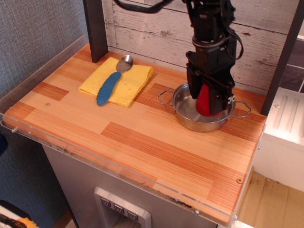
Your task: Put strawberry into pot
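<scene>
No writing shows anywhere. The near half of the wooden worktop (142, 147) lies bare up to its clear front lip. Farther back on the right, the pot (190, 121) stands near the right edge. The end effector (207, 105) reaches down into it, closed on the strawberry (204, 100), which stands nearly upright, long axis vertical, inside the pot's rim. At left rear a spoon (110, 84) lies on a yellow cloth (130, 83).
</scene>
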You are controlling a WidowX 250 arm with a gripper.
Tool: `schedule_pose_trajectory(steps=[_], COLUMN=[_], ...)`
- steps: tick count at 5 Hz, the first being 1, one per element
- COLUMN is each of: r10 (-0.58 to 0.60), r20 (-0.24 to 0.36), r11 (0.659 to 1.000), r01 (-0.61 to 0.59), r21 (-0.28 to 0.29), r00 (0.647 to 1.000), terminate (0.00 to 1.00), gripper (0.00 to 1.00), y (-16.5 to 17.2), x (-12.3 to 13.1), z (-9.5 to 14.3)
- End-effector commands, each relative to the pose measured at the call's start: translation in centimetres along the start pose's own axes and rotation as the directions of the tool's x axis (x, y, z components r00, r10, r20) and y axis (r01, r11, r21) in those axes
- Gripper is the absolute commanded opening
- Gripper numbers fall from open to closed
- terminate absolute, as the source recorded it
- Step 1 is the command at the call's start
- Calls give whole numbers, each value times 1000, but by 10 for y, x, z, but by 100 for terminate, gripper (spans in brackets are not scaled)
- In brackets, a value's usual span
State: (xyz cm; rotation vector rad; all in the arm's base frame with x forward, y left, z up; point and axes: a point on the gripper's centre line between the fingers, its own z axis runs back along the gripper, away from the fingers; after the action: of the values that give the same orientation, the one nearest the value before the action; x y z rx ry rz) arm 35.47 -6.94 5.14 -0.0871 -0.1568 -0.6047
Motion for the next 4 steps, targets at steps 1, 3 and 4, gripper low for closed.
schedule_pose_trajectory(steps=[1, 3, 4], r10=[13, 237, 441], r20=[56, 133, 132], r11=[1000, 965, 889], r01=[-14, -249, -452], r21=[16, 81, 70], r00=[998, 962, 888], terminate=[0, 0, 0], gripper=[100, 100, 100], y=[9, 51, 70], x=[-4, -53, -96], z=[25, 85, 91])
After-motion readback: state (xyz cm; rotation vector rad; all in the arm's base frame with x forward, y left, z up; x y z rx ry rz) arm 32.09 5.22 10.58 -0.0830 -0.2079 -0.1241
